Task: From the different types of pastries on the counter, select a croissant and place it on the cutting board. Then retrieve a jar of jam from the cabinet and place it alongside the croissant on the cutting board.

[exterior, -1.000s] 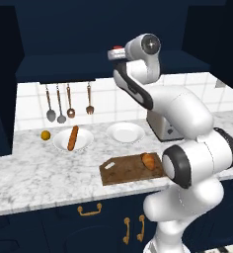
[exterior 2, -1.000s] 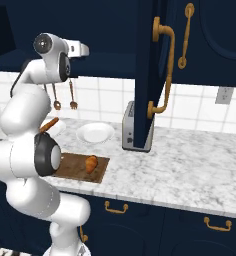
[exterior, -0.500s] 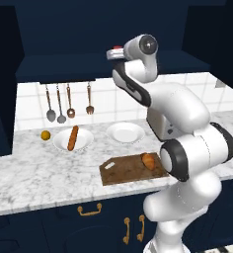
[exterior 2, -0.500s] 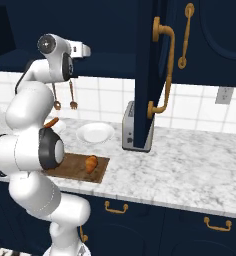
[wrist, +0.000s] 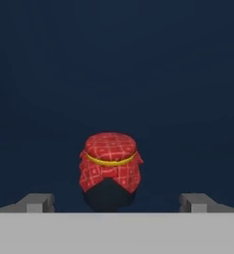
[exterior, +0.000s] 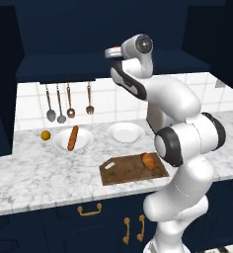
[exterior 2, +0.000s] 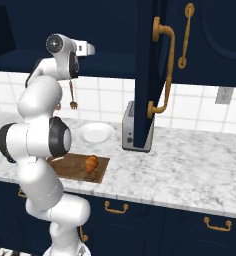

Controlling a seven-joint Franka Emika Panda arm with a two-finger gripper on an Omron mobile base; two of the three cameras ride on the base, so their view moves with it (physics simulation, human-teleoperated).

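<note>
We saw the croissant (exterior: 148, 160) already on the cutting board (exterior: 126, 171); our end effector (wrist: 116, 202), released and wide, faced the jar of jam (wrist: 110, 168) in the cabinet (wrist: 114, 64), not yet grabbed.

Marble counter (exterior: 34, 183), cutting board (exterior: 128, 170), two white plates (exterior: 125, 132), small orange fruit (exterior: 46, 135), toaster (exterior 2: 131, 131)

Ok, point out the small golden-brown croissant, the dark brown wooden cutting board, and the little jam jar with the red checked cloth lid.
golden-brown croissant (exterior: 148, 160), left base view, middle of its crust.
dark brown wooden cutting board (exterior: 123, 172), left base view, bare wood left of the pastry.
jam jar with red checked cloth lid (wrist: 110, 147), hand view, top of the lid.
</note>
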